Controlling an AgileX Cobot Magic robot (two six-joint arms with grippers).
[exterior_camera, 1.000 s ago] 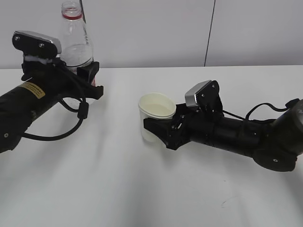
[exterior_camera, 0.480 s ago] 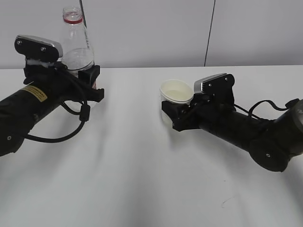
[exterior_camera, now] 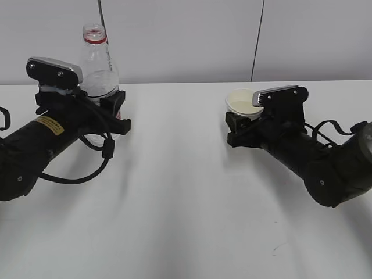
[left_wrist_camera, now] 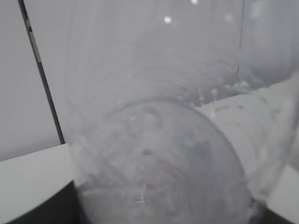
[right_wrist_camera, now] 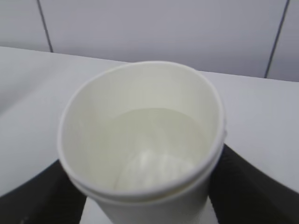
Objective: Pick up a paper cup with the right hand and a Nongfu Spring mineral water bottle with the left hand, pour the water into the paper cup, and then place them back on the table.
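Note:
The clear mineral water bottle with a red neck ring and no cap stands upright at the back left. My left gripper is shut on its lower half, hiding the label. In the left wrist view the bottle fills the frame. My right gripper is shut on the off-white paper cup, held upright at the middle right, low over the white table. In the right wrist view the cup holds water, with a black finger on each side.
A grey wall with a dark vertical seam stands behind the table. A small dark scuff mark is on the tabletop near the front right. Black cables hang by both arms.
My right gripper has carried the cup to the right and back, away from the bottle. My left gripper has shifted the bottle slightly right and lower, staying upright.

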